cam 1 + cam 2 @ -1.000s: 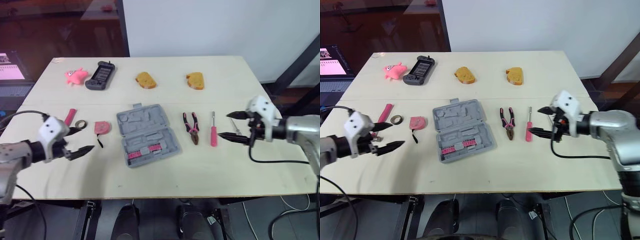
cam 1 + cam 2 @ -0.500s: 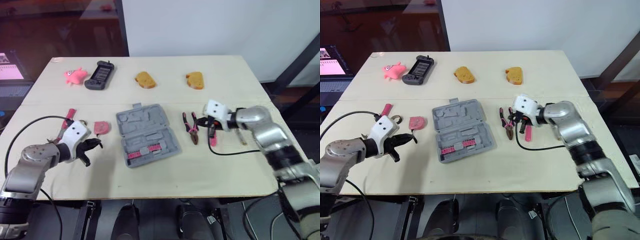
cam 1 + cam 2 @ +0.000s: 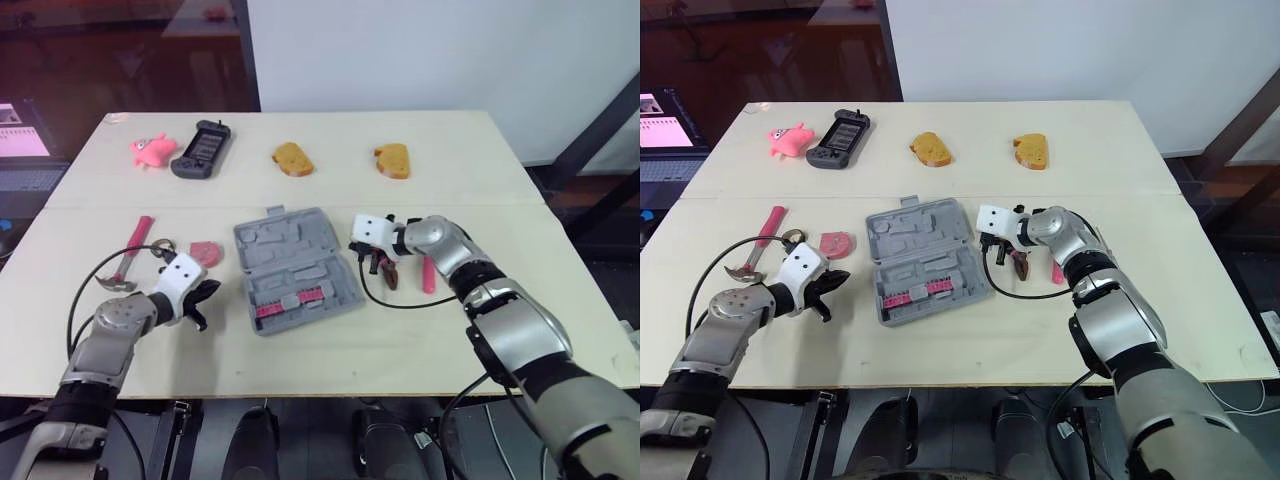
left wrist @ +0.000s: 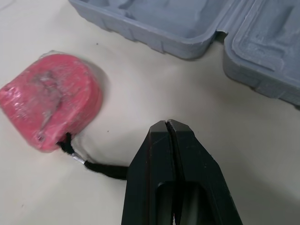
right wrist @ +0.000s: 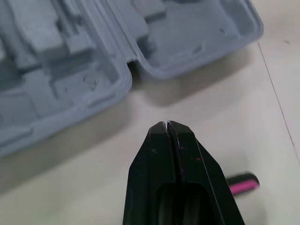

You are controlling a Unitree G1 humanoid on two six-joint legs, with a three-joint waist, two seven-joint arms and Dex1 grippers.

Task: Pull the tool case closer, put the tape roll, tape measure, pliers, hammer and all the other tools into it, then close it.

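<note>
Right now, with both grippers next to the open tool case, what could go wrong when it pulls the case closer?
The left gripper and right gripper are both shut, so they may shove the tool case askew rather than grip it. The left gripper sits right by the black cord of the tape measure, which could snag and get dragged along. The right gripper is close beside the pliers and might knock them.

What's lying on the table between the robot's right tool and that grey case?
Nothing. The right wrist view shows bare table between the shut right tool and the case.
</note>
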